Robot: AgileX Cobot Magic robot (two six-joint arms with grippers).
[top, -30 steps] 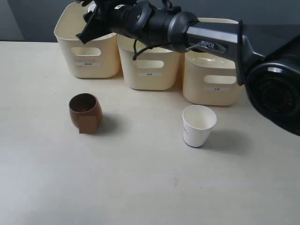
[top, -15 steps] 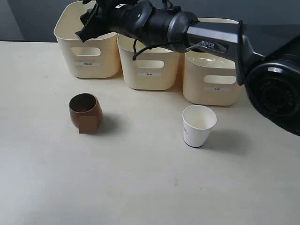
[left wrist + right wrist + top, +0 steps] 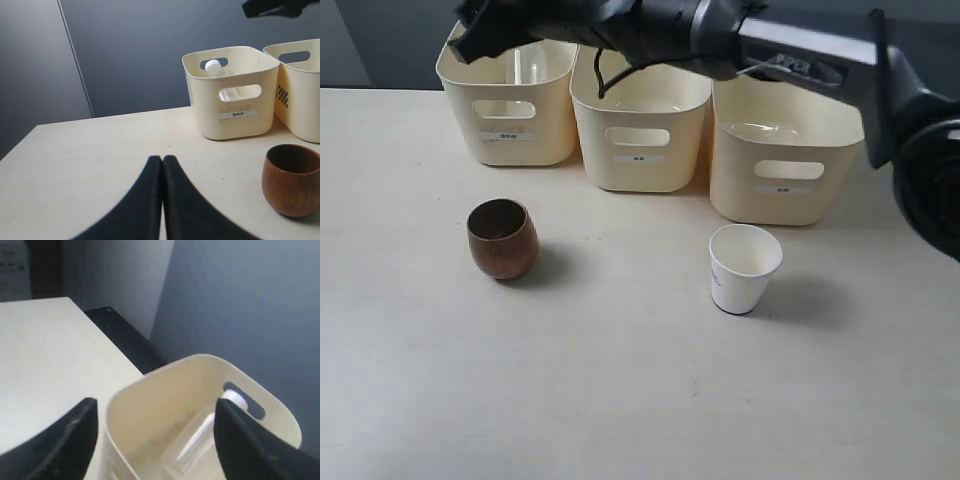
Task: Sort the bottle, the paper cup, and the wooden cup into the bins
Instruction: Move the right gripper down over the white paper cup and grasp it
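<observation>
The clear bottle [image 3: 200,437] with its white cap [image 3: 213,65] leans inside the left bin [image 3: 508,100]. My right gripper [image 3: 155,405] hangs open above that bin, with nothing between its fingers; the exterior view shows this gripper [image 3: 478,28] at the bin's top left edge. The brown wooden cup [image 3: 502,238] stands upright on the table in front of the left bin. Further right, the white paper cup [image 3: 744,267] stands upright in front of the right bin [image 3: 785,160]. My left gripper [image 3: 162,159] is shut and empty, well above the table, apart from the wooden cup [image 3: 292,179].
The middle bin [image 3: 640,130] stands between the other two along the table's back. My right arm [image 3: 790,60] stretches across above the middle and right bins. A dark wall rises behind the table.
My right gripper has risen and shifted left above the left bin, and the arm sits higher in view. The bottle now shows inside that bin. Both cups have stayed put.
</observation>
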